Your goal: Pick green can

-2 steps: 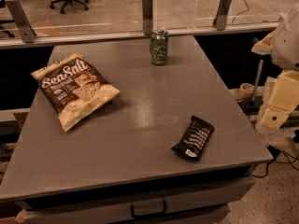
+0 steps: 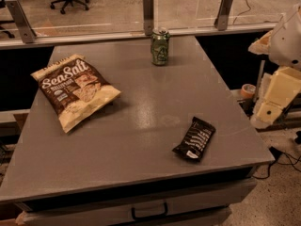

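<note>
The green can (image 2: 160,46) stands upright at the far edge of the grey table (image 2: 141,126), right of the middle of that edge. It is small and dented, with a silver top rim. My gripper (image 2: 270,108) is part of the cream-coloured arm at the right edge of the view. It hangs beside the table's right side, well to the right of the can and nearer the camera, and touches nothing on the table.
A brown and tan Sea Salt chip bag (image 2: 74,91) lies on the table's left. A black snack bar wrapper (image 2: 194,139) lies at front right. A glass barrier with metal posts (image 2: 148,11) runs just behind the can. A drawer handle (image 2: 149,212) sits below the front edge.
</note>
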Motion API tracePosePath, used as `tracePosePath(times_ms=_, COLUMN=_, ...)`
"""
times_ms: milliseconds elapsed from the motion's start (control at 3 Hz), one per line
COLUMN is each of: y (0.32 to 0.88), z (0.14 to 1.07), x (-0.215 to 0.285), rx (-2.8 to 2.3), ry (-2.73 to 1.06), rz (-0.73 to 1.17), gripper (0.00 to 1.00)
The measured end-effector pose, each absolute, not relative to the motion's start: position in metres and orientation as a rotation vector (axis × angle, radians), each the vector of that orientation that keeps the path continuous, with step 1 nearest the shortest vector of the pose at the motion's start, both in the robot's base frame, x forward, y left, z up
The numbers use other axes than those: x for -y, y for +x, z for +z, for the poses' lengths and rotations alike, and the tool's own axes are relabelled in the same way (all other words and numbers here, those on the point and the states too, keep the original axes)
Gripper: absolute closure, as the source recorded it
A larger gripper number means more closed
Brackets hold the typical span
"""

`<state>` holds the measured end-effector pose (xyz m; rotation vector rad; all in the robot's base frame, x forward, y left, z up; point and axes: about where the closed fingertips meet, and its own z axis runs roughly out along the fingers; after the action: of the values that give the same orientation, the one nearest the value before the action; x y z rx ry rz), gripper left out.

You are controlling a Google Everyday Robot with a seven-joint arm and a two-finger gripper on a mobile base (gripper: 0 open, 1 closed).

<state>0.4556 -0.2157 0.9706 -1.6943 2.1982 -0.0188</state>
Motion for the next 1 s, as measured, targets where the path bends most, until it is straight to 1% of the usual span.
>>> tracePosePath(times_ms=333, y=0.505, z=0.957, x=0.201, rx=-2.114, ry=-1.644, rz=0.104, gripper=0.0)
tracePosePath(times_ms=667, y=0.571, z=0.944, x=0.175, rx=-2.008, ry=-1.584, rz=0.198, gripper=0.0)
tracePosePath(times_ms=1000, y=0.621, z=0.937, x=0.149, rx=-1.932, ry=-1.503, rz=0.265, gripper=0.0)
